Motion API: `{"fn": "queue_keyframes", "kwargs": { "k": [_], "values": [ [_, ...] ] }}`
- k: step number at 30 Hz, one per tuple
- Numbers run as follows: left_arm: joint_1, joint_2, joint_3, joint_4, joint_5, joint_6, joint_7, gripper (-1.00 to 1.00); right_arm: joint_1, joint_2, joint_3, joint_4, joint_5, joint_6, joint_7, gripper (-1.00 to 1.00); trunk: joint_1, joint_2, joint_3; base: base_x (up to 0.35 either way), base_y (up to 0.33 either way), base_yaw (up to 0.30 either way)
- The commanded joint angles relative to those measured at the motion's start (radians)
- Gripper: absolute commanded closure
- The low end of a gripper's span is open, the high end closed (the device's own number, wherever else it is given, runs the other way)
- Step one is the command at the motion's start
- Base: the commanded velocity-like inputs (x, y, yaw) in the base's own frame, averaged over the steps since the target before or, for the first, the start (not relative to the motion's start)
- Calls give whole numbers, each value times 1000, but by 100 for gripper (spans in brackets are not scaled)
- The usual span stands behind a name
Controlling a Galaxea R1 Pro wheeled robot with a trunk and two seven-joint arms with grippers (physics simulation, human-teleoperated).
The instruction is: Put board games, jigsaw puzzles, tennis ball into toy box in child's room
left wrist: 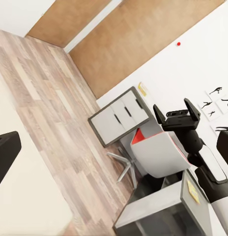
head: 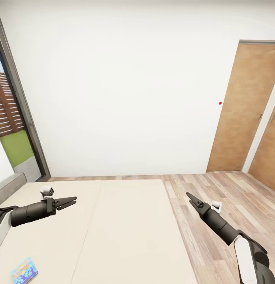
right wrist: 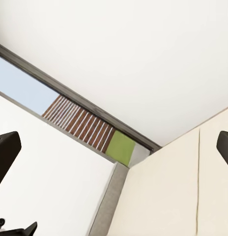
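A small blue board game (head: pixel 24 271) lies flat on the beige bed (head: pixel 129 228), at its near left corner. My left gripper (head: pixel 74 200) hovers open over the bed's left section, well beyond the game and empty. My right gripper (head: pixel 189 196) is open and empty above the wood floor just off the bed's right edge; it also appears in the left wrist view (left wrist: pixel 172 104). The table (left wrist: pixel 119 118) with its white drawer fronts stands by the far wall in the left wrist view. The toy box, the jigsaw puzzles and the tennis ball are out of view.
A wooden door (head: pixel 242 110) and a red wall button (head: pixel 220 103) are on the far wall. A dark-framed window (head: pixel 15 126) is at the left. A white chair (left wrist: pixel 156 157) and a low dark grey cabinet (left wrist: pixel 163 211) stand near the table.
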Motion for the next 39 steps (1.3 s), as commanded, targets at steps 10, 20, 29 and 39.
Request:
{"fn": "queue_keyframes", "kwargs": {
  "k": [10, 20, 29, 39],
  "values": [
    [0, 1, 0, 1, 2, 7, -2, -100, -1, 1, -2, -1, -1, -15, 0, -100, 0, -1, 0, 0, 251, 0],
    [0, 1, 0, 1, 2, 7, -2, -100, -1, 0, -1, 0, -2, -31, 0, -100, 0, -1, 0, 0, 245, 0],
    [0, 0, 0, 1, 2, 7, -2, -100, -1, 0, 0, 1, -2, -32, 0, -100, 0, -1, 0, 0, 238, 0],
    [0, 0, 0, 1, 2, 7, -1, -100, -1, 0, -1, 1, -2, -32, 0, -100, 0, -1, 0, 0, 233, 0]
  ]
}}
